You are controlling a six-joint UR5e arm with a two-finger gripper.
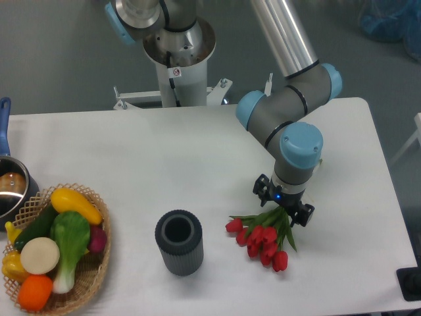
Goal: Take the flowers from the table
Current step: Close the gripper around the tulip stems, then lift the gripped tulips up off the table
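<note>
The flowers (264,239), red tulips with green leaves, lie on the white table (164,151) at the front right, blooms pointing toward the front. My gripper (283,203) hangs directly over the stem end and hides the stems. Its two black fingers stand apart, one on each side of the leaves, so it is open. I cannot tell whether it touches the stems.
A dark grey ribbed cylinder vase (179,242) stands upright left of the blooms. A wicker basket (99,266) of toy vegetables sits at the front left, with a pot (9,189) behind it. The table's right edge is close to the arm.
</note>
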